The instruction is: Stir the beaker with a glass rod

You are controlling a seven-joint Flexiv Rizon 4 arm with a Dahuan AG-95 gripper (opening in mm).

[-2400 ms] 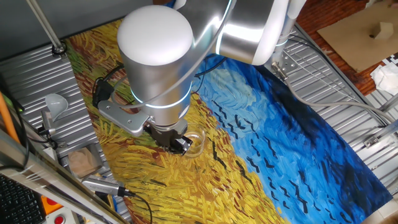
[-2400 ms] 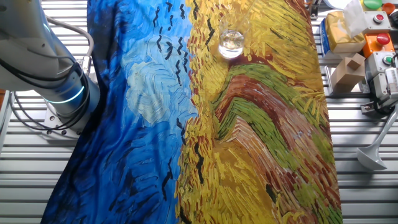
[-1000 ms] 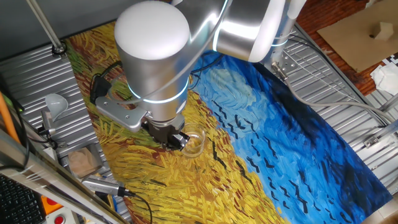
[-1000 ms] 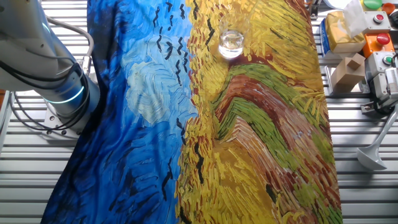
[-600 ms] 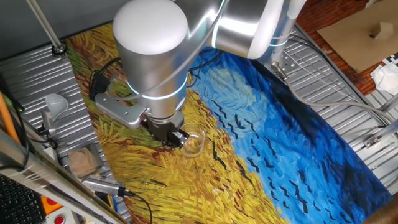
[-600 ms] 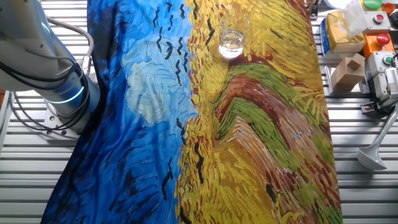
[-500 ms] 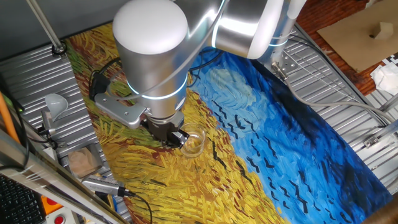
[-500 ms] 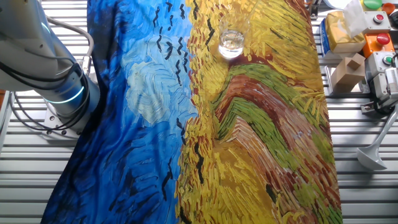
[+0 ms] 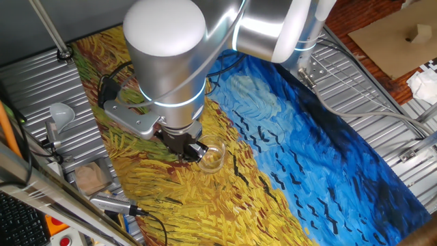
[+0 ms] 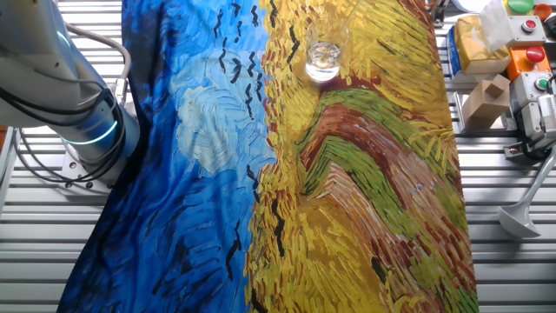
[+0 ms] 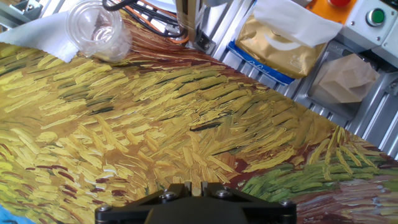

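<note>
Glass beaker (image 10: 324, 57) near top edge, wide painted cloth (image 10: 365, 200) free below; gripper (image 9: 192, 152) beside it, jaws nearly closed.

The gripper (image 9: 193, 149) is mostly hidden under the big silver arm (image 9: 167, 61), fingers unreadable. In the hand view its dark base and nearly closed fingers show at six o'clock; the beaker (image 11: 96, 28) is clipped at eleven o'clock.
</note>
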